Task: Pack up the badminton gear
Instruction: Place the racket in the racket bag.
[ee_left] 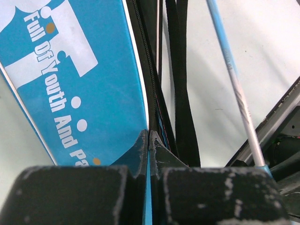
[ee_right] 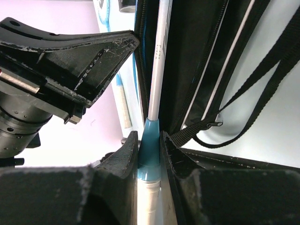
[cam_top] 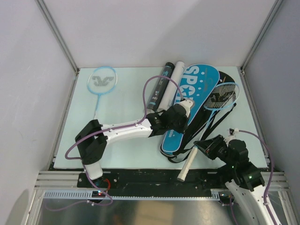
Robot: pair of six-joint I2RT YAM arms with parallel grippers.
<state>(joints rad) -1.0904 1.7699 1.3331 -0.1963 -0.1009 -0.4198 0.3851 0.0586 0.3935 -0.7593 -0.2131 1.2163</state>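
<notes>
The left gripper [ee_left: 149, 139] is clenched on the edge of the blue bag [cam_top: 199, 86], with a sliver of blue flap pinched between its pads. The right gripper [ee_right: 150, 143] grasps a light-blue racket [cam_top: 220, 96] at the teal cone where shaft meets handle. The racket's head lies over the black part just right of the bag's blue face (lining or a second bag, it cannot be told), and its white handle points back over the table's near edge.

The step in hand looks to be feeding this racket into the bag. To do it well, the left arm should lift the flap enough to make a mouth. The right arm should push along the shaft's line with the head low and flat, because the loose black straps [ee_right: 262, 79] beside the shaft could snag the frame. A hold on the cone may let the racket swivel, so slow travel suits.

The pale table [cam_top: 122, 150] also bears a second light-blue racket [cam_top: 102, 80], well apart at far left. A black tube [cam_top: 158, 89] lies against a white tube [cam_top: 174, 77] beside the bag. Plain white walls on metal posts enclose the table.
</notes>
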